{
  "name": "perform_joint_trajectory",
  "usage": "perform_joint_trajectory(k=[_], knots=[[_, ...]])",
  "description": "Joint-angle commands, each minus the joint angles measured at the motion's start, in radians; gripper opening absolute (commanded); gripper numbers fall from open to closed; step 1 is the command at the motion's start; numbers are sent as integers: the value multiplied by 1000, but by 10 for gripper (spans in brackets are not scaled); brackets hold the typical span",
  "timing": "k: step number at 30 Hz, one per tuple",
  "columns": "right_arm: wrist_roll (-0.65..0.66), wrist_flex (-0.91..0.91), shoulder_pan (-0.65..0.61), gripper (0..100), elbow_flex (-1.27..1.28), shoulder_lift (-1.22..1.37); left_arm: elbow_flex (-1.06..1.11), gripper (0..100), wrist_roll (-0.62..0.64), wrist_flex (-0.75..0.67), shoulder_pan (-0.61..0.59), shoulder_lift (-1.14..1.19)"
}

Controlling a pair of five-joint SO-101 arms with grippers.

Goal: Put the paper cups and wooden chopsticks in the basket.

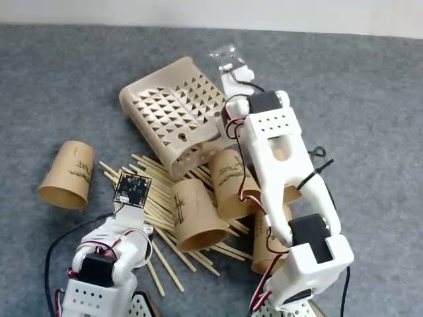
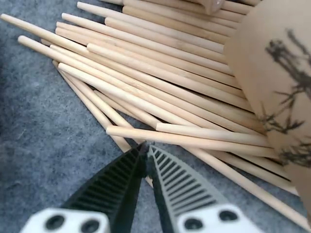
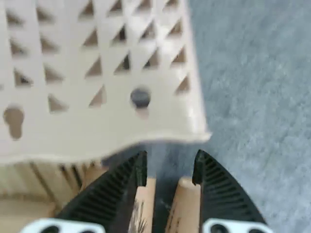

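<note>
L gripper (image 2: 147, 147): jaws clenched on nothing, tips at one stick at the edge of the wooden chopsticks (image 2: 160, 82), which are spread on the grey tabletop (image 2: 39, 131) next to a paper cup (image 2: 277, 73). R gripper (image 3: 169, 167): jaws released, over the rim of the basket (image 3: 97, 58), which is tipped on its side. Lone cup (image 1: 66, 175) lies well apart from the basket.

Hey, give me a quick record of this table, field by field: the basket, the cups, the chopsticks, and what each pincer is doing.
Basket: lying on its side on the grey mat.
Paper cups: five, all on their sides outside the basket; one lies apart, and two are partly under an arm.
Chopsticks: loose pile on the mat, partly under the cups.
Left pincer: shut, tips at the pile's edge, gripping nothing.
Right pincer: open, at the basket's rim, above a cup.
</note>
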Motion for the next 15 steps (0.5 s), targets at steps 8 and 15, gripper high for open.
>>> perform_joint_trajectory(k=[8, 15], knots=[[14, -153, 88, 166, -31, 143, 19, 6, 6, 5, 12, -10], [38, -68, 119, 166, -35, 160, 19, 6, 6, 5, 12, -10]])
